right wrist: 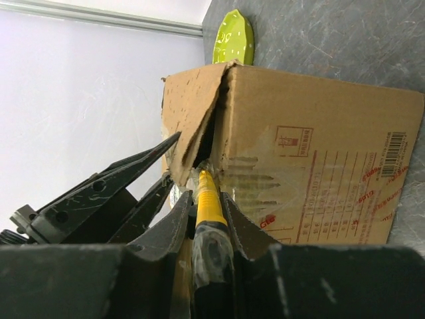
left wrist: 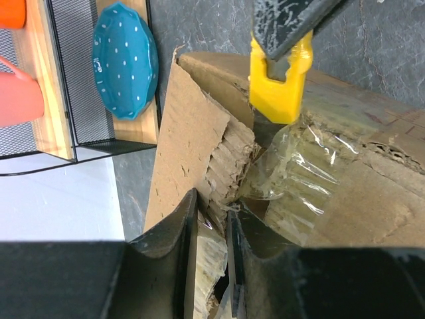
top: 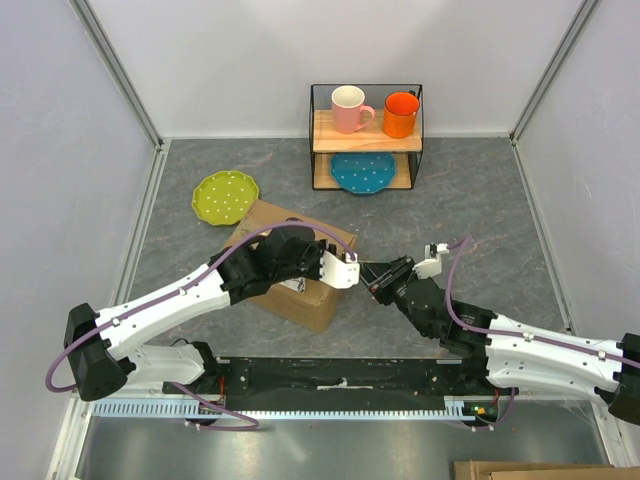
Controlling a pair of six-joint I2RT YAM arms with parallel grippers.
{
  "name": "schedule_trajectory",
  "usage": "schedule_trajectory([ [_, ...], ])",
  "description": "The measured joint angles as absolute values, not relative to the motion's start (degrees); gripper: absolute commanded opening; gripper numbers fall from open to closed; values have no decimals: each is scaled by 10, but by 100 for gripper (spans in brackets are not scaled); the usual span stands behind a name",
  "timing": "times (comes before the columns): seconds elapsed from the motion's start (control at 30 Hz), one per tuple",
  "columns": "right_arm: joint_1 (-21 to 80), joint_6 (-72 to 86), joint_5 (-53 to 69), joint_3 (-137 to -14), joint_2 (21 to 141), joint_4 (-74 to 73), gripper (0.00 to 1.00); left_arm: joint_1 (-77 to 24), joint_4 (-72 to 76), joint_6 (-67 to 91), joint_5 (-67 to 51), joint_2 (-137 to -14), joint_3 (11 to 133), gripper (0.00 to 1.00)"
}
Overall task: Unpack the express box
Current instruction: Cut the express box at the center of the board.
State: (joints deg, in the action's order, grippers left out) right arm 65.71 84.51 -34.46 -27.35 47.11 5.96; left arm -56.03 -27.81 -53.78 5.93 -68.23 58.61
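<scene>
1. Box [top: 312, 303]: on the table [top: 480, 200], left of centre, toward the near edge, just this side of a green plate [top: 225, 197]. It sits askew to that edge. My left arm covers most of it, so I judge its long axis to run along the labelled side.
2. Left gripper [left wrist: 212, 206]: jaws clamped on the raised end flap [left wrist: 192, 133], with its fluted edge between the fingers.
3. Right gripper [right wrist: 206, 197]: jaws clamped on a yellow cutter [left wrist: 280, 93], handle in line with the fingers.
4. Key relation: the box end lies straight ahead of the cutter. The tip sits at the taped seam beside the flap; the blade itself is not clear. The left arm is nearer, already on the box.
5. Materials: brown corrugated board, torn and frayed at the flap. Clear tape [left wrist: 299, 166], glossy and wrinkled, bridges the seam. Red-printed label [right wrist: 345, 193] on the side.
6. Judgement: the cut should follow the seam. Slack tape may bunch rather than slice.
</scene>
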Motion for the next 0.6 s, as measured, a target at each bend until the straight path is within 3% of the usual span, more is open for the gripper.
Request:
schedule_trajectory([
  [0.6,653,857,-328,-251,450,54,0,-564,-359,-545,66,-724,674,3],
])
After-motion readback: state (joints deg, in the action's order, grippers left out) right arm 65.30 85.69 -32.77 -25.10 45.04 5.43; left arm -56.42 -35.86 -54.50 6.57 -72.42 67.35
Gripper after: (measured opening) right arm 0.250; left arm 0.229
